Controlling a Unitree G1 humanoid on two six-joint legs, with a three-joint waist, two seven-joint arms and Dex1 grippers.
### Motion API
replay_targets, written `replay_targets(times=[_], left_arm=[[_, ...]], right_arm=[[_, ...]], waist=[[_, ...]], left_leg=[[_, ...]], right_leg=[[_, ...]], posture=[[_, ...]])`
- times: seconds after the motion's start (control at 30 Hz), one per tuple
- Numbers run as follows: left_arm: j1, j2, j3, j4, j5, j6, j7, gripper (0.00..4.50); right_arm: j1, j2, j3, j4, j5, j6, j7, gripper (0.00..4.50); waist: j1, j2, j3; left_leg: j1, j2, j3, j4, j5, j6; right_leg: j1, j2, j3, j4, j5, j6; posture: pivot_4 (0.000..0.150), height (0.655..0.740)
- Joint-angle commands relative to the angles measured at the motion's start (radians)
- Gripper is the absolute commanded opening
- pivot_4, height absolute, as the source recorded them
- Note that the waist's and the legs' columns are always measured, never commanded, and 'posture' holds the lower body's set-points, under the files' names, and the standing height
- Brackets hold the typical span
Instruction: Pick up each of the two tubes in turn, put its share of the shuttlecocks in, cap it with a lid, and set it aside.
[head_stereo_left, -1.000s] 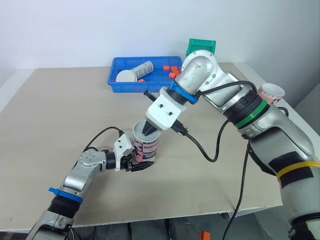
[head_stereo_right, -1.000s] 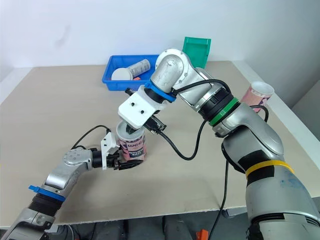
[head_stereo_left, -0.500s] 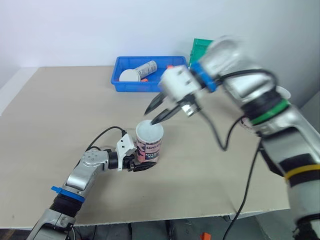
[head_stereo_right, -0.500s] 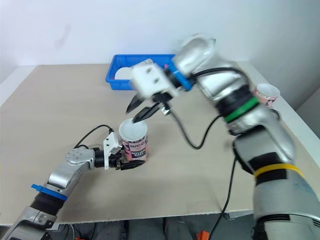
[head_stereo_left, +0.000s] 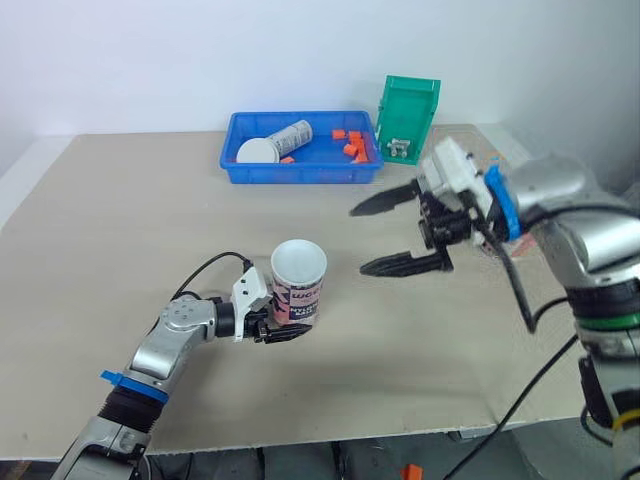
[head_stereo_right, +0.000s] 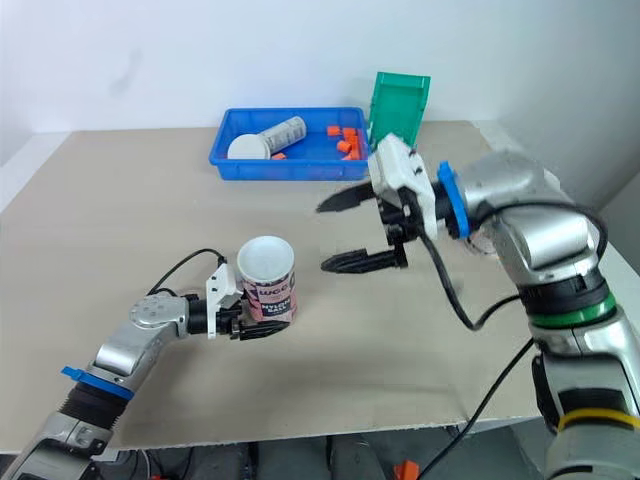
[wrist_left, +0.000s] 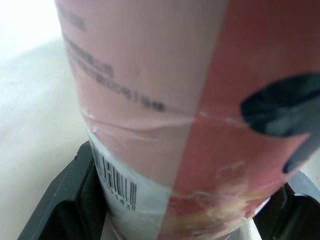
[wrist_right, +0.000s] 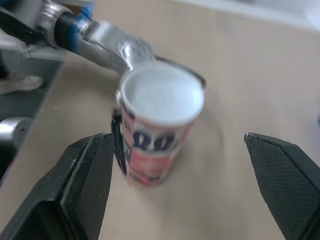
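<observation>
We judge the pink-and-white printed cardboard tube (head_stereo_left: 298, 292) to be light and thin-walled. It looks stiff enough along its length but liable to dent under a hard squeeze. Its glossy wrapper looks slippery, and standing tall on a small base it would tip easily. The sound hold is low on the body, across the width and clear of the rim. That is where the left gripper (head_stereo_left: 281, 327) has it, with its black fingers (wrist_left: 70, 200) clamped on either side of the base.

The tube stands upright on the desk (head_stereo_left: 120, 220), near the front middle. It carries dark lettering, a barcode on a white band, and a faint crease across the wrapper. Its top is open and shows the white inside, with no lid fitted.

The right gripper (head_stereo_left: 392, 235) hovers beside the tube and apart from it, spread wide and holding nothing.

At the far edge, a blue plastic tray (head_stereo_left: 300, 176) holds a second tube (head_stereo_left: 287, 137) lying on its side, a white disc (head_stereo_left: 255, 151) and small orange pieces (head_stereo_left: 350, 146).
</observation>
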Motion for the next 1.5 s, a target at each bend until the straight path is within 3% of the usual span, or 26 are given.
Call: replay_targets(times=[0.03, 0.07, 0.1, 0.17, 0.5, 0.7, 0.9, 1.5], left_arm=[[0.018, 0.023, -0.001, -0.012, 0.016, 0.001, -0.015, 3.32], [0.020, 0.028, -0.005, -0.016, 0.022, -0.011, -0.022, 3.32], [0.021, 0.033, -0.008, -0.020, 0.026, -0.026, -0.032, 4.05], [0.027, 0.040, -0.007, -0.047, 0.000, -0.025, -0.067, 4.45], [0.009, 0.048, 0.030, -0.084, -0.046, -0.008, -0.084, 4.45], [0.084, 0.133, 0.043, -0.134, -0.031, -0.034, -0.116, 4.45], [0.148, 0.214, 0.148, -0.226, -0.080, -0.029, -0.102, 4.45], [0.396, 0.325, 0.399, -0.591, -0.282, 0.189, 0.014, 4.45]], right_arm=[[0.111, 0.054, -0.082, -0.115, -0.027, 0.009, -0.176, 4.46], [0.151, 0.075, -0.088, -0.135, -0.040, 0.003, -0.217, 4.46], [0.194, 0.096, -0.087, -0.159, -0.048, -0.009, -0.243, 4.50], [0.275, 0.114, -0.055, -0.212, -0.078, -0.023, -0.259, 4.50], [0.306, 0.151, 0.006, -0.235, -0.097, -0.008, -0.225, 4.50], [0.298, 0.172, 0.018, -0.208, -0.113, -0.030, -0.201, 4.50], [0.288, 0.199, 0.068, -0.153, -0.173, -0.077, -0.178, 4.50], [0.183, 0.363, 0.147, 0.066, -0.248, -0.215, -0.075, 4.50]], waist=[[0.000, -0.001, 0.000], [-0.001, -0.001, 0.000], [-0.002, -0.001, 0.000], [-0.003, -0.001, 0.001], [-0.004, -0.007, 0.007], [-0.006, -0.009, 0.008], [-0.005, -0.010, 0.010], [-0.006, -0.012, 0.016]], left_leg=[[0.000, 0.000, 0.000, 0.000, 0.000, 0.000], [0.000, 0.000, 0.000, 0.000, 0.000, 0.000], [-0.001, 0.000, 0.000, -0.001, 0.000, 0.000], [-0.002, 0.000, 0.000, -0.001, -0.001, 0.000], [-0.007, 0.000, -0.003, 0.002, -0.002, 0.001], [-0.007, 0.000, -0.003, 0.001, -0.004, 0.004], [-0.008, 0.001, -0.004, 0.002, -0.004, 0.004], [-0.008, 0.002, -0.004, 0.003, -0.004, 0.004]], right_leg=[[0.000, 0.000, 0.000, 0.000, 0.000, 0.000], [0.000, 0.000, 0.000, 0.000, 0.000, 0.000], [-0.001, 0.000, 0.000, 0.000, 0.000, 0.000], [-0.001, 0.001, 0.000, 0.000, -0.001, 0.001], [-0.003, 0.002, 0.000, 0.000, -0.002, 0.003], [-0.003, 0.003, 0.001, 0.000, -0.004, 0.002], [-0.003, 0.003, 0.000, 0.000, -0.004, 0.002], [-0.003, 0.004, -0.001, 0.000, -0.004, 0.002]], posture=[[0.150, 0.7037], [0.150, 0.7037], [0.150, 0.7037], [0.150, 0.7037], [0.150, 0.7037], [0.150, 0.7037], [0.150, 0.7037], [0.150, 0.7037]])
